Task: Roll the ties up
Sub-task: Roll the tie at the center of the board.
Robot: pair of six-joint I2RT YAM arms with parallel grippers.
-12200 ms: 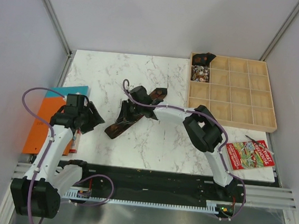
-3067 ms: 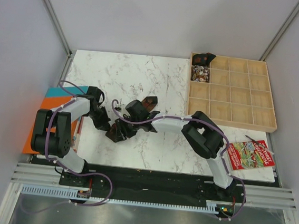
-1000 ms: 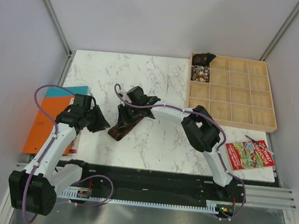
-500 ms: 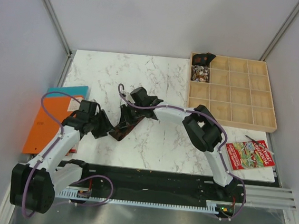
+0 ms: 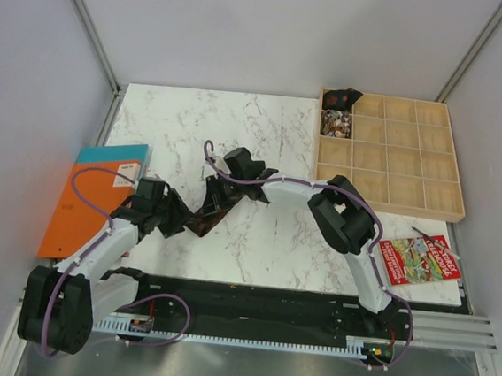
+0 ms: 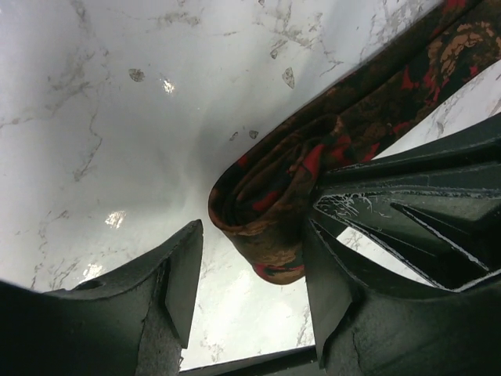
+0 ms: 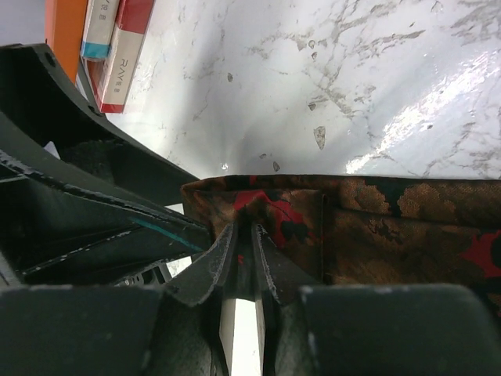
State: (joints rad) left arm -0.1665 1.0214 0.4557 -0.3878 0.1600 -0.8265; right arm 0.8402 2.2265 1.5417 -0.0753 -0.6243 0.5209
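A dark brown tie (image 5: 210,211) with a red and tan pattern lies at the middle of the marble table (image 5: 266,127). Its near end is folded into a loose roll (image 6: 262,223). My left gripper (image 5: 177,220) is low at that roll and open. The roll sits between its fingers (image 6: 184,270), close against the right-hand one, with a gap on the other side. My right gripper (image 7: 243,233) is shut on a fold of the tie (image 7: 391,227) just beside the roll. In the top view the right gripper (image 5: 225,196) is over the tie's middle.
A wooden compartment tray (image 5: 412,181) stands at the back right, with small rolled bundles (image 5: 336,121) in two cells at one corner. Orange and teal books (image 5: 69,215) lie off the table's left side, a red booklet (image 5: 420,259) at the right. Red boxes (image 7: 117,47) lie near the books.
My left arm has swung right and down to the tie's near end, and its jaws have narrowed a little around the roll. The right gripper has kept its hold and shifted slightly right.
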